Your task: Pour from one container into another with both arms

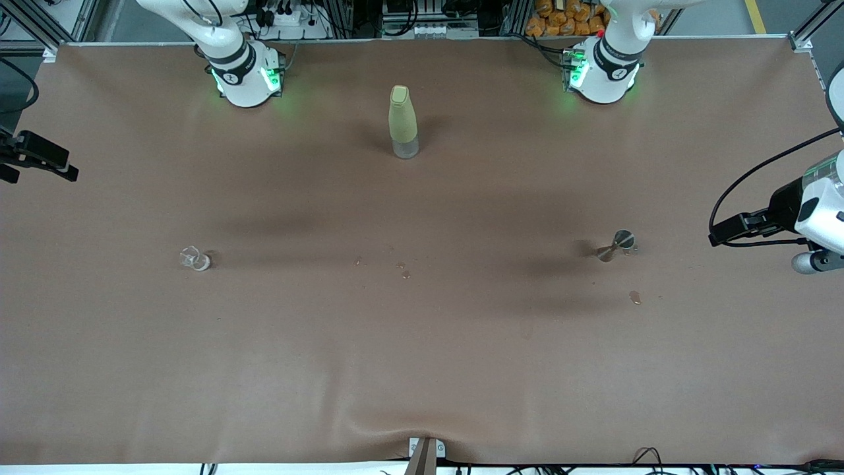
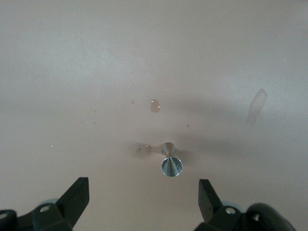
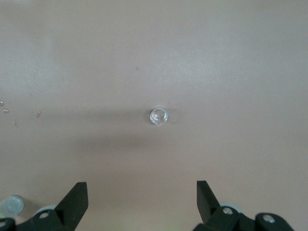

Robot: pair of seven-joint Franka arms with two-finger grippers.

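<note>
here, the steel jigger [image 1: 616,245] stands upright on the table [image 1: 422,343] toward the left arm's end; the left gripper [image 2: 144,202] hangs above it, released. the right gripper [image 3: 142,202], also released, hangs over a small clear glass [image 3: 158,116].

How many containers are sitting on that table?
3: a tall bottle between the arms' bases, a steel jigger toward the left arm's end, and a small clear glass toward the right arm's end.

Both arms are glossy white with black joint bands; the left arm [image 1: 610,56] and right arm [image 1: 234,56] glow green at their bases. Black cables trail along them. The fingers [image 2: 72,202] look matte black, perhaps plastic.
</note>
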